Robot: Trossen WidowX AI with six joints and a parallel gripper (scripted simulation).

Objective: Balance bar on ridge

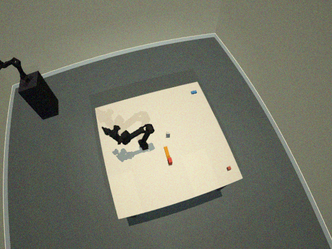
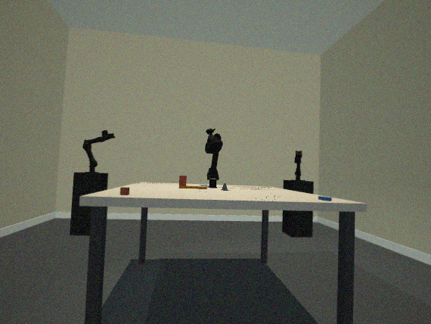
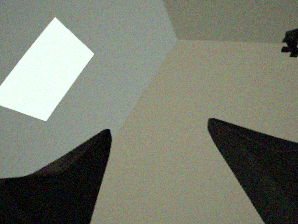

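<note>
The orange bar (image 1: 166, 152) (image 2: 196, 187) lies flat on the white table (image 1: 186, 116) (image 2: 227, 206), with a red block (image 1: 170, 160) (image 2: 183, 181) on one end. The small grey ridge (image 1: 168, 135) (image 2: 224, 187) stands apart from the bar, beyond its plain end, and narrows to the top in the exterior view. My gripper (image 1: 103, 128) (image 2: 210, 130) (image 3: 159, 128) is open and empty. It is raised high above the table and away from the bar and ridge; the wrist view shows only ceiling, walls and part of another arm beyond its fingers.
A small red cube (image 1: 229, 168) (image 2: 125, 191) and a flat blue block (image 1: 194, 92) (image 2: 324, 198) lie near separate table corners. Black pedestals (image 1: 41, 99) (image 2: 298, 223) carrying other arms stand off the table.
</note>
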